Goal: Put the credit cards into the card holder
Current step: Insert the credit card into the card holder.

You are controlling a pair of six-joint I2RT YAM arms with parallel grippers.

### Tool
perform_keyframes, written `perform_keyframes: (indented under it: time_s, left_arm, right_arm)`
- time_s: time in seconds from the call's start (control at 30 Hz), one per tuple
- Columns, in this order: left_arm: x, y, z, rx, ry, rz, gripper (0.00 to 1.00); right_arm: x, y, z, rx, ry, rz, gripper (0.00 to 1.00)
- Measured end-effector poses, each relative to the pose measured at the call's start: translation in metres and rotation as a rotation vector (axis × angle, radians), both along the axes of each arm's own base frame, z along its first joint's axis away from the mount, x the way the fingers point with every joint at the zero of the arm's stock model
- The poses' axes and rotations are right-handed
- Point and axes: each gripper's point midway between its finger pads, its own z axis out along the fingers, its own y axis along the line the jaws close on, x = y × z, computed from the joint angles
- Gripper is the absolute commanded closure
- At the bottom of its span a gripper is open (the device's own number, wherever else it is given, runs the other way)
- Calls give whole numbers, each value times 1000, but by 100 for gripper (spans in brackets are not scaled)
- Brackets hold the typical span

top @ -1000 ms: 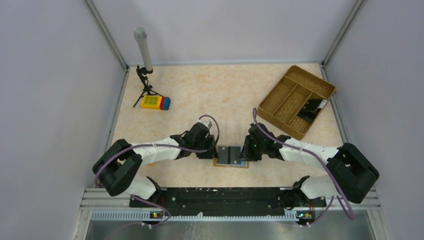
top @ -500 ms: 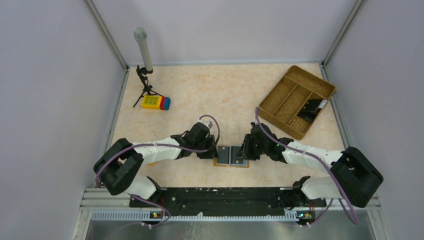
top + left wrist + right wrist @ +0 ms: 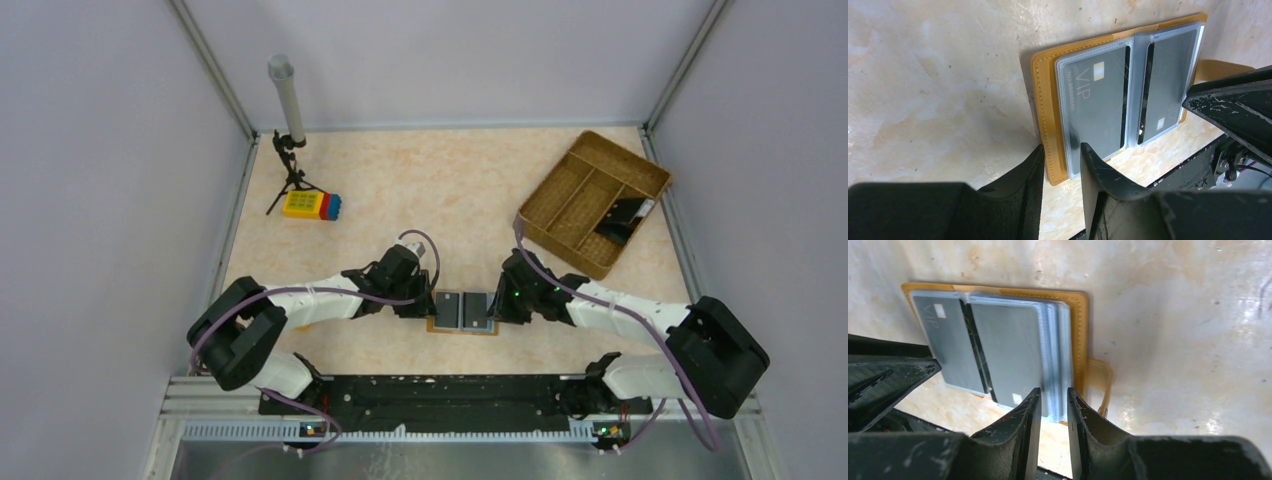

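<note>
The card holder [image 3: 462,329] lies open and flat near the table's front edge, orange-tan with clear sleeves. Two dark credit cards sit in its sleeves: one marked VIP [image 3: 1095,105] [image 3: 948,340] and another beside it [image 3: 1165,85] [image 3: 1008,350]. My left gripper [image 3: 1061,146] [image 3: 432,305] stands partly open over the holder's left edge, one finger by the leather border and the other on the sleeve. At the right edge, my right gripper [image 3: 1053,389] [image 3: 490,308] has its fingers narrowly apart, and the stacked sleeve edges show in the gap. The strap [image 3: 1099,382] sticks out to the right.
A brown woven tray [image 3: 600,140] stands at the back right with a dark card [image 3: 622,215] in one compartment. A yellow, red and blue toy block [image 3: 311,205] and a small tripod with a grey pole [image 3: 288,110] stand at the back left.
The right arm has slid slightly right, so its gripper now sits at the holder's right edge. The left gripper's fingers have narrowed a little; the holder has not moved.
</note>
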Motion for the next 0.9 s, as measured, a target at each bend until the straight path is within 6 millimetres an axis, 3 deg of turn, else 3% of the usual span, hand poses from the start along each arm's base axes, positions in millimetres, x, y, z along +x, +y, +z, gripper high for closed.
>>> perform_keyframes:
  time_s: [0.17,0.6,0.9]
  left_arm:
    - [0,0,0,-2,1,-2,67]
    - [0,-1,-1,-2,2,-2,67]
    - [0,-1,-1,-2,2,-2,68]
  right_arm:
    - [0,-7,-3,-33,1,-15,76]
    - [2,4,11,33,-32,14,78]
    - [3,7,6,36,-21,21,79]
